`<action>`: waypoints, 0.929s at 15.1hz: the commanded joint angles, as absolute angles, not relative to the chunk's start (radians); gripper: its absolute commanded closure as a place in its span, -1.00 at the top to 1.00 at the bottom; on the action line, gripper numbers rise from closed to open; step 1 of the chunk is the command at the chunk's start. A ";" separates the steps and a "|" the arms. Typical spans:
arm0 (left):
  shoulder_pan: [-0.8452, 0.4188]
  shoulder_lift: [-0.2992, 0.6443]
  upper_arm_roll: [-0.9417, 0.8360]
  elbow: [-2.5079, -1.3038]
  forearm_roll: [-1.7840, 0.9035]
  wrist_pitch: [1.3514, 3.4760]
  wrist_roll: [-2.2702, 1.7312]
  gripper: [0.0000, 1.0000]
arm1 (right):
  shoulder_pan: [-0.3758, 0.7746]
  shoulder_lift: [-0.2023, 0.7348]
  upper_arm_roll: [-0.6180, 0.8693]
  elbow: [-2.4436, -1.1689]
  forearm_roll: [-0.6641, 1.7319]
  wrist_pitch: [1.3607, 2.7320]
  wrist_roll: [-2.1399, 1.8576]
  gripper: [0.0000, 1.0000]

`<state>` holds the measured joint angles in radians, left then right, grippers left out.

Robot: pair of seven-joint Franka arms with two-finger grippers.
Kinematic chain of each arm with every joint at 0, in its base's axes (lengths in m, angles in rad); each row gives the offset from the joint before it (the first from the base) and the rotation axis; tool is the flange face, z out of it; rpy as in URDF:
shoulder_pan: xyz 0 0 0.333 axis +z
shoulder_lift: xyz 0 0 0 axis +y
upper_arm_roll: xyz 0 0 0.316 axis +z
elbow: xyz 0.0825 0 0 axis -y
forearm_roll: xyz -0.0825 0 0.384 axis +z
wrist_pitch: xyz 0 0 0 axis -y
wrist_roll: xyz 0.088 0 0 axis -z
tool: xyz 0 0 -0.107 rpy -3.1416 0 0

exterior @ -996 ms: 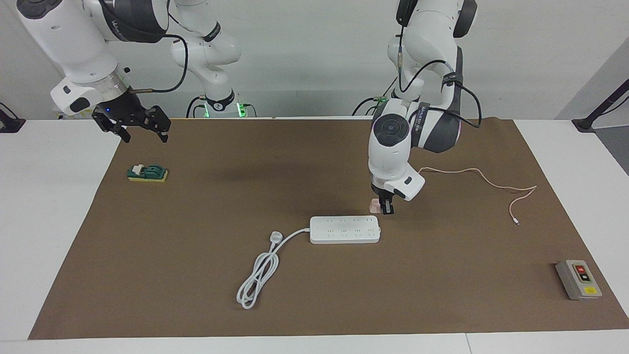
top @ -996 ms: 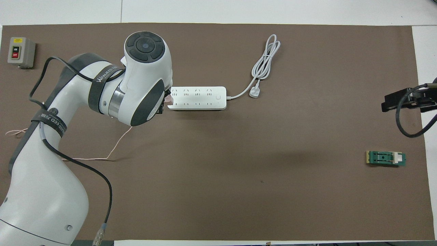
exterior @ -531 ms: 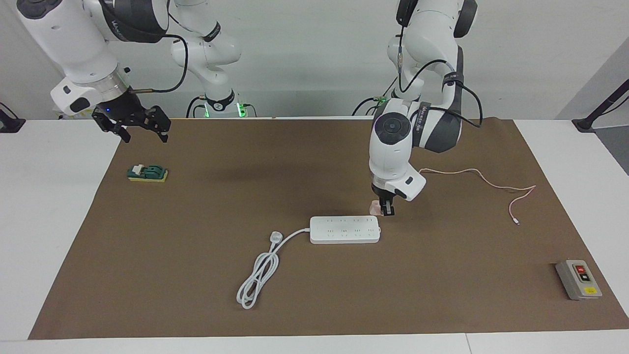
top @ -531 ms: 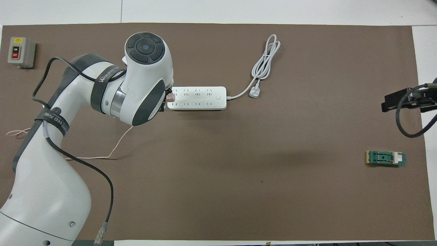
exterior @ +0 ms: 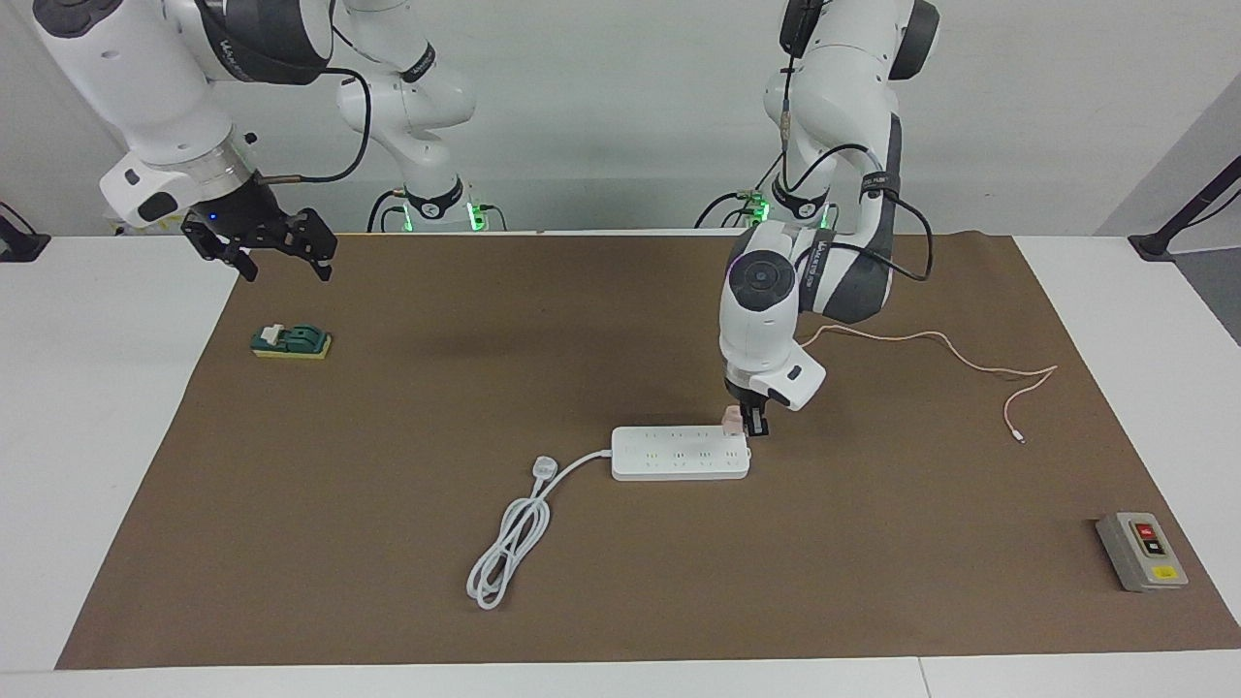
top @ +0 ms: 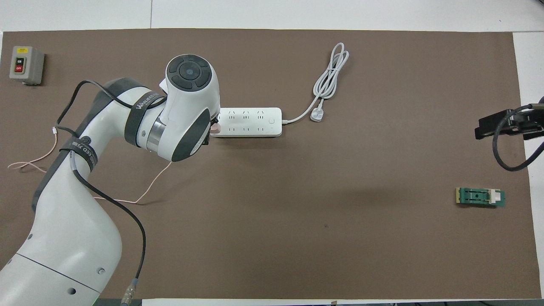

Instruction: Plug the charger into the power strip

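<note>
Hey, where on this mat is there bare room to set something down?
Widest bare patch: between the power strip and the green block, left of the waiting, open right gripper. Also bare: from the coiled cord to the grey button box. Crowded: the left gripper holding the charger at the strip's end, cable trailing.

Both arms are glossy white with rounded casings and dark grey bands at the joints. The left arm (exterior: 834,145) has a round dark grey cap with a ring pattern on its wrist joint, white lettering on a grey band, and a thin black cable looping alongside, held by a black strap. The right arm (exterior: 165,87) carries a similar black cable, a silver collar above its black hand, and a small blue light. Green lights glow at the two bases.
</note>
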<state>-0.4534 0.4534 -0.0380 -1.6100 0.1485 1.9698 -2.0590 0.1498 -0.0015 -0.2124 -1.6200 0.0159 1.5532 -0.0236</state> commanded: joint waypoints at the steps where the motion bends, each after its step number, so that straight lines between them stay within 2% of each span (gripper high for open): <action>1: -0.469 0.419 -0.025 -1.658 0.170 2.000 -2.086 -1.00 | 0.140 -0.009 -0.206 -1.620 0.002 1.534 -0.040 1.00; 14: -0.491 0.411 -0.025 -1.687 0.172 2.040 -2.088 -1.00 | 0.138 -0.009 -0.206 -1.620 0.002 1.534 -0.040 1.00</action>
<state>-0.4720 0.4467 -0.0395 -1.6321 0.1502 2.0092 -2.0655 0.1498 -0.0015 -0.2125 -1.6200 0.0159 1.5532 -0.0236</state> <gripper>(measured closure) 0.692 0.000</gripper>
